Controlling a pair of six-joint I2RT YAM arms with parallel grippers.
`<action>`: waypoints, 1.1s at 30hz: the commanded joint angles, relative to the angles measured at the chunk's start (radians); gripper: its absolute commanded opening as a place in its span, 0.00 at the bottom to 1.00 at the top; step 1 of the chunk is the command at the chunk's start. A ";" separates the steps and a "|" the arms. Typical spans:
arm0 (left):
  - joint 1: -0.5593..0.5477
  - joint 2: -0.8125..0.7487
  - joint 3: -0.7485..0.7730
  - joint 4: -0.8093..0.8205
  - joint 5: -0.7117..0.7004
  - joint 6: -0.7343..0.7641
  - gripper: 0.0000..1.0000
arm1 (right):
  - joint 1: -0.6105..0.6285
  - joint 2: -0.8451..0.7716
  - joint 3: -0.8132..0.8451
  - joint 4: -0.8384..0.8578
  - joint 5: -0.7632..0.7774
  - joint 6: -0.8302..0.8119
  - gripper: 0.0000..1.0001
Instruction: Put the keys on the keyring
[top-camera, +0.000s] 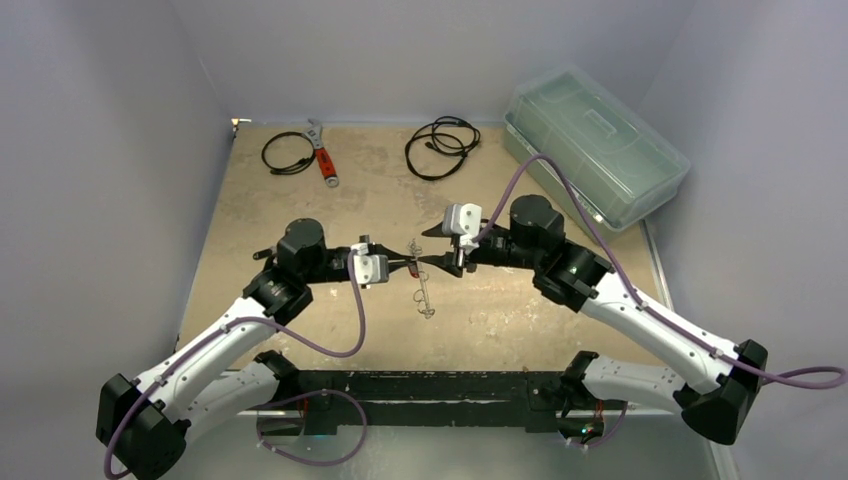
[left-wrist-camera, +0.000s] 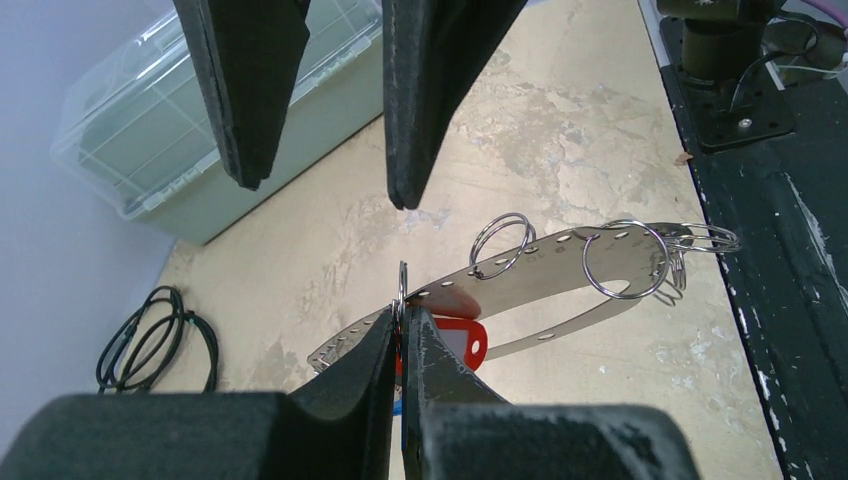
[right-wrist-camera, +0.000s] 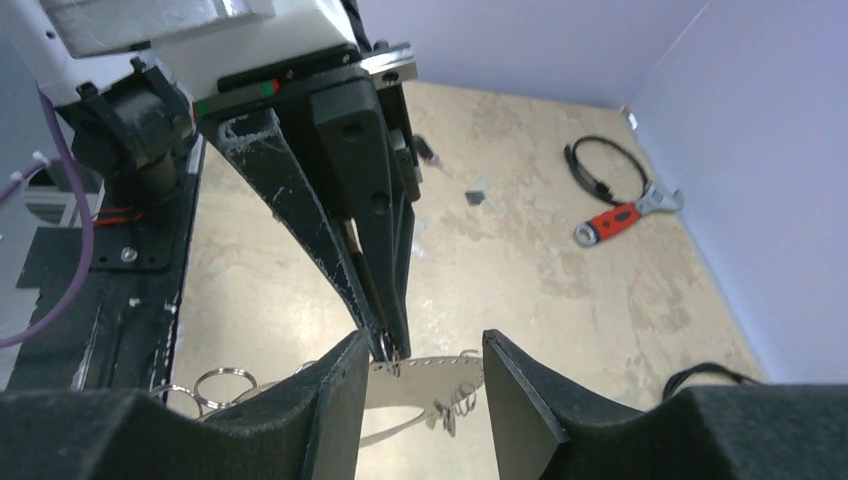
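Above the middle of the tan surface (top-camera: 520, 310), the keyring (left-wrist-camera: 550, 258), a perforated grey metal loop strung with small split rings (left-wrist-camera: 500, 243) and a red-headed key (left-wrist-camera: 465, 342), is pinched at one end by the closed fingers of the left gripper (left-wrist-camera: 402, 318), while the fingers of the right gripper (left-wrist-camera: 325, 195) are held parted just beside.

The top view looks steeply down from behind the arms (top-camera: 230, 335), keyring (top-camera: 424, 297) central above the counter (top-camera: 300, 200). Close beside that keyring, the wrist views face each other: left sees the right pincer (left-wrist-camera: 325, 195), right sees the left pincer (right-wrist-camera: 388, 345) (keyring shared).
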 joint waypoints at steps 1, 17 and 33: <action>0.001 0.012 0.062 -0.008 -0.014 0.028 0.00 | 0.001 0.034 0.070 -0.109 0.012 -0.032 0.49; 0.002 0.032 0.079 -0.038 0.010 0.020 0.00 | 0.015 0.124 0.123 -0.171 -0.019 -0.056 0.31; 0.000 0.036 0.079 -0.034 0.029 0.005 0.00 | 0.029 0.173 0.137 -0.168 -0.030 -0.066 0.18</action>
